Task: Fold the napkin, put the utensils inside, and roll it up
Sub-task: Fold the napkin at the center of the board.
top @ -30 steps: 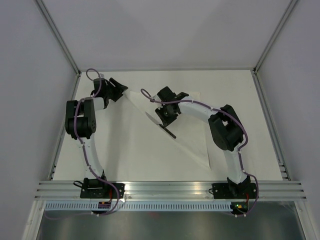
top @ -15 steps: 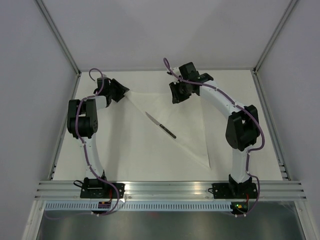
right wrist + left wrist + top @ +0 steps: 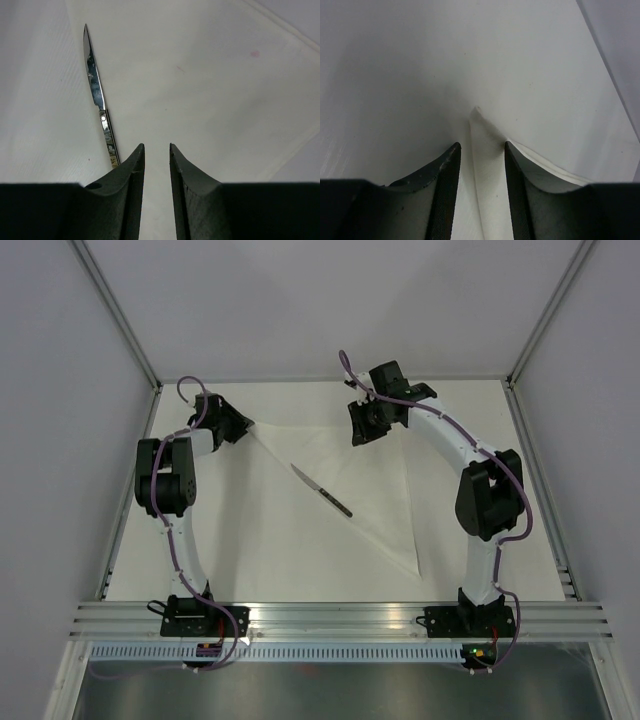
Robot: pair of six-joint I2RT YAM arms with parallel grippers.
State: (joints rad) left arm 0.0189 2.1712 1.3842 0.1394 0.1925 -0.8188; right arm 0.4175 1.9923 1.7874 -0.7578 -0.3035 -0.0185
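Note:
The napkin lies flat on the table, folded into a triangle. One utensil, a knife, rests along its long diagonal edge, blade toward the far left. My left gripper sits low at the napkin's far-left corner. In the left wrist view its jaws stand apart, with the pointed corner between them. My right gripper hovers over the napkin's far side. In the right wrist view it is narrowly open and empty, with the knife to its left.
White walls enclose the table on three sides, with slanted metal posts at the back corners. An aluminium rail carrying both arm bases runs along the near edge. Purple cables trail along both arms.
My right gripper has left the knife on the napkin and swung up to the far side. The left gripper has stayed at the napkin's corner.

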